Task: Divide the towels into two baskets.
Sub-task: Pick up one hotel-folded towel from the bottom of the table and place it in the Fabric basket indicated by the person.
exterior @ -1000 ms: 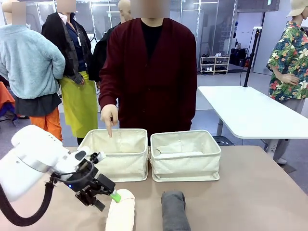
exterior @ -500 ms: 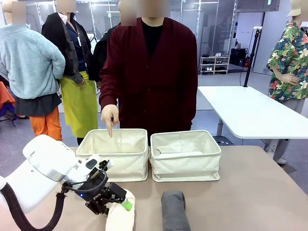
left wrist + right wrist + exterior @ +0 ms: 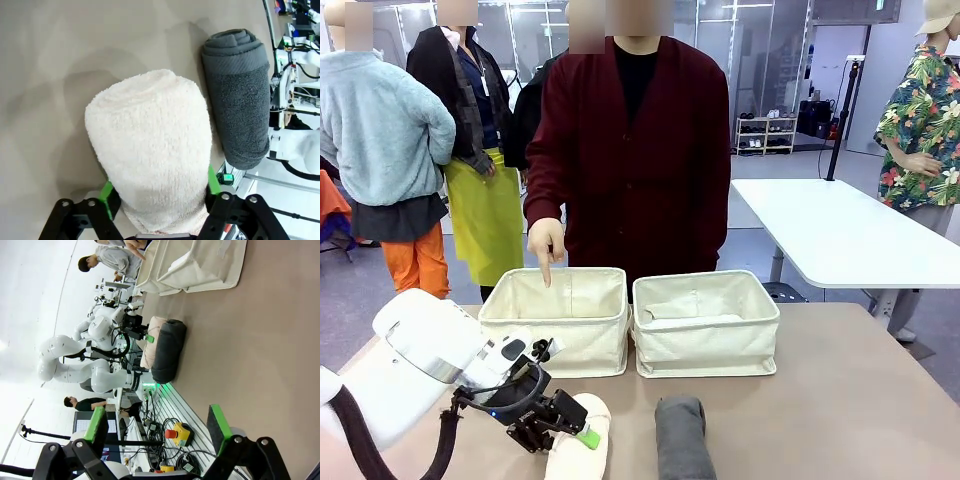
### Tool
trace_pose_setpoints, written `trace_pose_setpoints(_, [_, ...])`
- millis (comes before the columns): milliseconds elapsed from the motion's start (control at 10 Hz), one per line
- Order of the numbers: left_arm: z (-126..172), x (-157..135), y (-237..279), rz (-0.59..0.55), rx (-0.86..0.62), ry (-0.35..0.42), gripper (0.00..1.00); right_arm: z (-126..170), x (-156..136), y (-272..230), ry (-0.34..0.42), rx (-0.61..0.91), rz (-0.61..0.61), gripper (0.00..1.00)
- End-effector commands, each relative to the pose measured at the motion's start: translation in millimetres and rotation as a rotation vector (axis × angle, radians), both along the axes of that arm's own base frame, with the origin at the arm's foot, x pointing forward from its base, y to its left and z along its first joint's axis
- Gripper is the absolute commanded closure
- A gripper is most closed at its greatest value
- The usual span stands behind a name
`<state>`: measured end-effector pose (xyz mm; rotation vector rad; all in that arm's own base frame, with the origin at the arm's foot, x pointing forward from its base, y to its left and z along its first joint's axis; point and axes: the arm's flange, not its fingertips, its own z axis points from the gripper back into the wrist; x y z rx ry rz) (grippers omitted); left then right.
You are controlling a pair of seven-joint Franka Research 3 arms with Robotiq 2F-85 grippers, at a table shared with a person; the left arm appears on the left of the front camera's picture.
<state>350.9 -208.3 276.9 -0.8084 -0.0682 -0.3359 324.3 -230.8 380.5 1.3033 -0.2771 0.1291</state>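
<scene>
The flat tan table (image 3: 840, 400) carries everything. My landmark is the left cream canvas basket (image 3: 560, 335), and its matching twin basket (image 3: 705, 340) sits just right of it. In front of the landmark, on the robot's side, lies the fluffy cream rolled towel (image 3: 155, 140). The dark grey rolled towel (image 3: 237, 100) is just beside it. The cream roll looks light, squishy and grippy. I'd squeeze it across the middle so the ends don't sag.

The left arm sits low with its wrist angled down, and the left gripper (image 3: 560, 428) is pinching the cream roll across its width. The right gripper (image 3: 156, 425) is spread wide and empty. A person's hand (image 3: 548, 243) points down into the landmark.
</scene>
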Motion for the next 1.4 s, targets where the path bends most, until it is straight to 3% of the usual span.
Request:
trace_pose_setpoints(0, [5,-98,45,0.013,-0.029,-0.031,1.00,2,-4,0,-0.002,-0.017,0.004,0.00])
trace_pose_setpoints(200, [26,-100,45,0.010,-0.030,-0.079,1.00,2,-4,0,-0.002,-0.017,0.004,0.00])
trace_pose_setpoints(300, [40,-98,45,0.017,-0.015,-0.095,0.95,2,-4,0,-0.002,-0.017,0.004,0.00])
trace_pose_setpoints(400, [57,-95,45,0.038,0.035,-0.108,0.82,2,-4,0,-0.002,-0.017,0.004,0.00])
trace_pose_setpoints(600, [96,-96,48,0.016,0.053,-0.192,0.82,2,-4,0,-0.002,-0.017,0.004,0.00])
trace_pose_setpoints(700, [113,-92,50,-0.044,0.067,-0.184,0.82,2,-4,0,-0.002,-0.017,0.004,0.00])
trace_pose_setpoints(800, [130,-77,57,-0.224,0.086,-0.257,0.82,2,-4,0,-0.002,-0.017,0.004,0.00])
trace_pose_setpoints(900, [141,-59,60,-0.339,0.117,-0.266,0.82,2,-4,0,-0.002,-0.017,0.004,0.00])
trace_pose_setpoints(1000, [152,-51,57,-0.380,0.202,-0.370,0.82,2,-4,0,-0.002,-0.017,0.004,0.00])
trace_pose_setpoints(1200, [163,-69,38,-0.684,0.435,-0.489,0.82,2,-4,0,-0.002,-0.017,0.004,0.00])
trace_pose_setpoints(1300, [167,-71,31,-0.826,0.475,-0.506,0.82,2,-4,0,-0.002,-0.017,0.004,0.00])
